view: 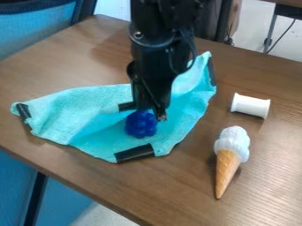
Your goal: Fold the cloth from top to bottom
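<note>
Black claw (151,110) over turquoise cloth (77,110)

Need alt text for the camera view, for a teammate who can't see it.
Black gripper over a rumpled turquoise cloth, close to a dark blue bumpy object on it; at the picture's right, a white spool and toy ice cream cone lie on a brown table.

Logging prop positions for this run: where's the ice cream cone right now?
In the camera view, the ice cream cone lies at the right on the table, just below the white spool and right of the cloth.
</note>
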Action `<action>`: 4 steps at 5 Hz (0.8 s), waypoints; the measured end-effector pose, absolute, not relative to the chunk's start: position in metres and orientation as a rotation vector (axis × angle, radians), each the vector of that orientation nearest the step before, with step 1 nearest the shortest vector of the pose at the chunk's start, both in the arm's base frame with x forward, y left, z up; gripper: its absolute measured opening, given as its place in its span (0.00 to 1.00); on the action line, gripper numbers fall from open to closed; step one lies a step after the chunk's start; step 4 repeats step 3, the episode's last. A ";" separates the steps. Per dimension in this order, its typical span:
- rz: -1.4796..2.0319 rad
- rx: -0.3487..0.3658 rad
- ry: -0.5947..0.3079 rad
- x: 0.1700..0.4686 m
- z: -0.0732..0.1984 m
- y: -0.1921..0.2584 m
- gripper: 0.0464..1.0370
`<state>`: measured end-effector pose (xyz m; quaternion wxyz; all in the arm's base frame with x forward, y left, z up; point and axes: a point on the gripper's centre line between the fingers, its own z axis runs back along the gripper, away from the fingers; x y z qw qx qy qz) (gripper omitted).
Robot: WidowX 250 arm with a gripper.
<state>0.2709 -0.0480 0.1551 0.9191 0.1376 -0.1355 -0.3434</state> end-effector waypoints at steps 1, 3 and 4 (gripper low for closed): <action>-0.641 0.240 -0.245 0.269 0.150 -0.044 0.45; -0.584 -0.278 -0.008 0.302 0.185 -0.006 0.95; -0.584 -0.278 -0.008 0.302 0.185 -0.006 0.95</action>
